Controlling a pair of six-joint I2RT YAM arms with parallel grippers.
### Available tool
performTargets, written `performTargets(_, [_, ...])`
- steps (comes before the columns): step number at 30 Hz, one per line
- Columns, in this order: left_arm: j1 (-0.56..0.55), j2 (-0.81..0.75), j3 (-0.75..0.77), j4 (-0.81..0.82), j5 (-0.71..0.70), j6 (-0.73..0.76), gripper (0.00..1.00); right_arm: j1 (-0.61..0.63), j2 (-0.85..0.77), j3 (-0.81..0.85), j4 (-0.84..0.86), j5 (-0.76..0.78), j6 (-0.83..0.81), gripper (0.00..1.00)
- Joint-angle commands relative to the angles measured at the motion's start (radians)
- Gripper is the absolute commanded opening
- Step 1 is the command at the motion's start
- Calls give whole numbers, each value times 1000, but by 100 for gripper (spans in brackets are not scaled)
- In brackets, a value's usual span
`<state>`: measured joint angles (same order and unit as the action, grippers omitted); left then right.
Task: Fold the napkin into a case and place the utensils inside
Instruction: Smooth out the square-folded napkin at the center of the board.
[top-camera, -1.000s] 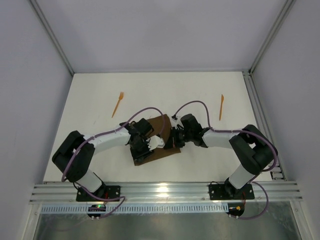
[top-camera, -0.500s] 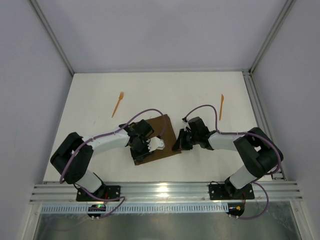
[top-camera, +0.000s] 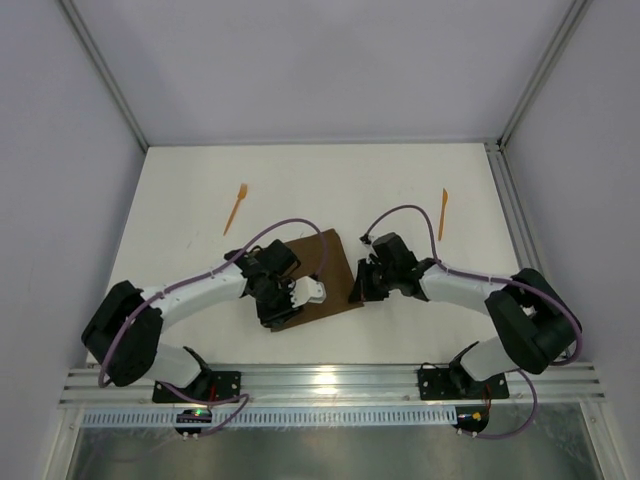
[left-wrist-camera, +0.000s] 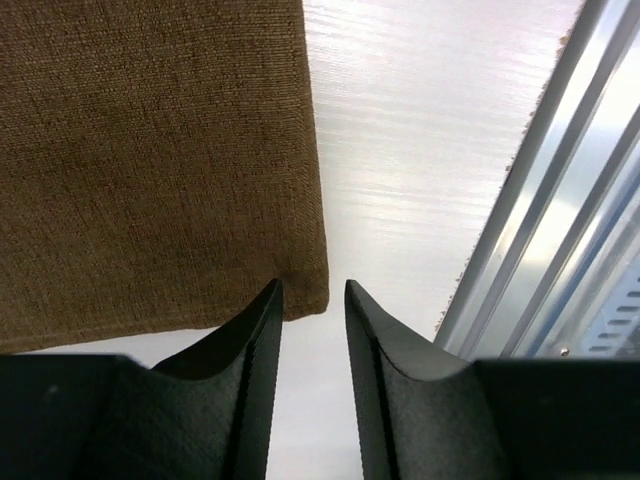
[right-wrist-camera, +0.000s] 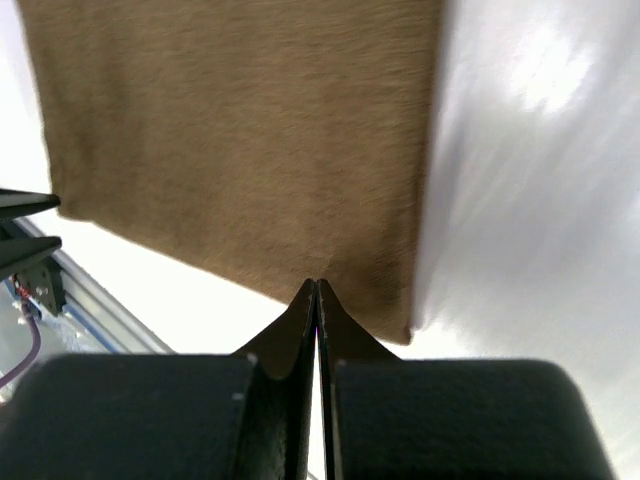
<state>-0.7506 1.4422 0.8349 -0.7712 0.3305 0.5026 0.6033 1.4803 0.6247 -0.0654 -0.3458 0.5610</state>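
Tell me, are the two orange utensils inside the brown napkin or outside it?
Outside. The left utensil and the right utensil lie on the bare table, each well apart from the napkin.

Open table (top-camera: 330, 190) beyond napkin (top-camera: 328, 262)

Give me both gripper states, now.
Left gripper: open, holding nothing, fingertips at a corner of the napkin.
Right gripper: shut, tips at the napkin's edge; whether it pinches cloth cannot be told.
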Motion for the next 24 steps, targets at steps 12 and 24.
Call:
performTargets(12, [13,76,-28,82,-37,-38,20,46,47,-34,58,-32,34,3])
performTargets(24, [11,106,-125,110,-153,34,17,-98,32,-155,85,-10,74,3])
